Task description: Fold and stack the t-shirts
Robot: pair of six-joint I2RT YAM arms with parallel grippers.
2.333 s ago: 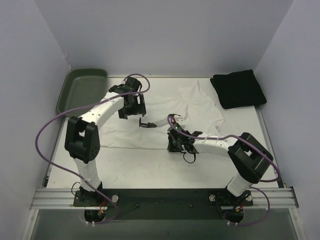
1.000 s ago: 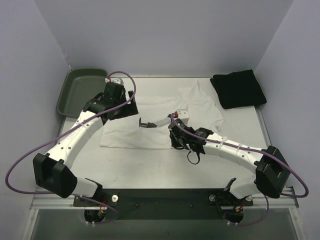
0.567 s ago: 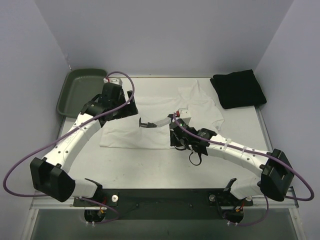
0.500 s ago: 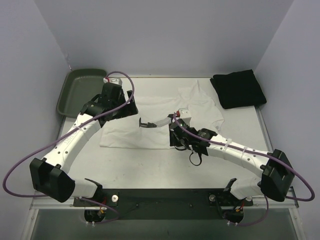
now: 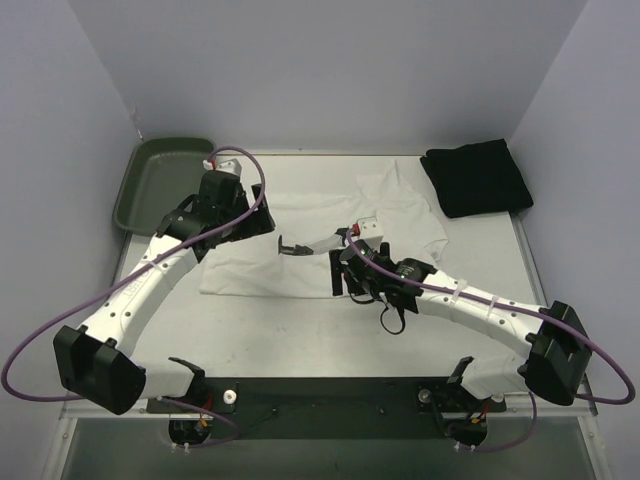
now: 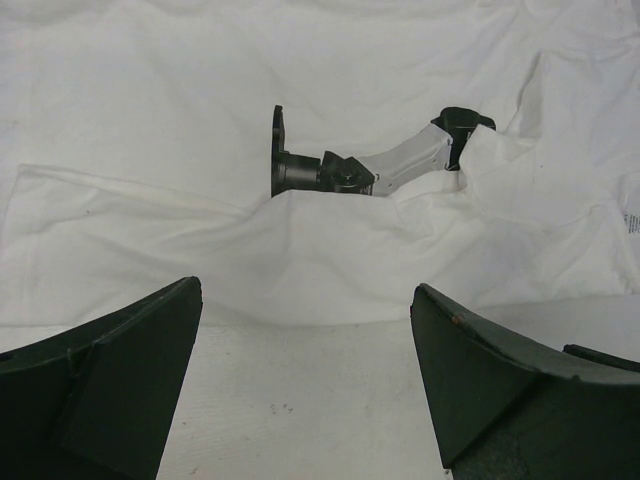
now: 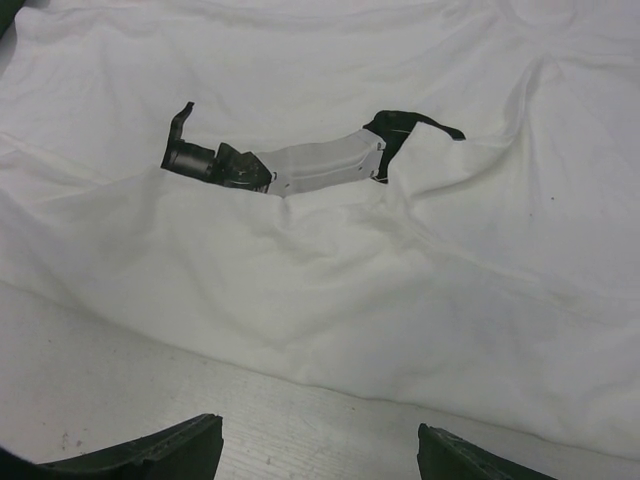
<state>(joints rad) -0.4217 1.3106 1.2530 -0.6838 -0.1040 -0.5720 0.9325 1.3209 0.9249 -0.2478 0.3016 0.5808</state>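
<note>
The white t-shirt (image 5: 265, 262) lies across the middle of the table (image 5: 300, 335). Its left half is folded into a flat band, and its right half is rumpled toward the far right corner, where the black t-shirt (image 5: 476, 177) sits already folded. The right gripper (image 5: 343, 272), which was pinched shut at the near edge of the fold a second ago, now stands wide with nothing between its fingers. It appears to have just let go of the cloth, which suggests this fold is laid and the rumpled right half is probably next. The left gripper (image 5: 240, 224) hovers wide and empty over the shirt's far left part, and its arm has drawn back a little toward the left edge. The right wrist view shows the right gripper (image 7: 315, 455) open over bare table just short of the white t-shirt (image 7: 400, 290). It also shows that a small black-and-grey print on the shirt is visible beside the folded layer. From above, the print can be seen too. The left wrist view shows the left gripper (image 6: 305, 385) spread and the same print partly covered by the fold. Only the top view takes in the black t-shirt and the green tray (image 5: 150, 195) at the far left corner.
</note>
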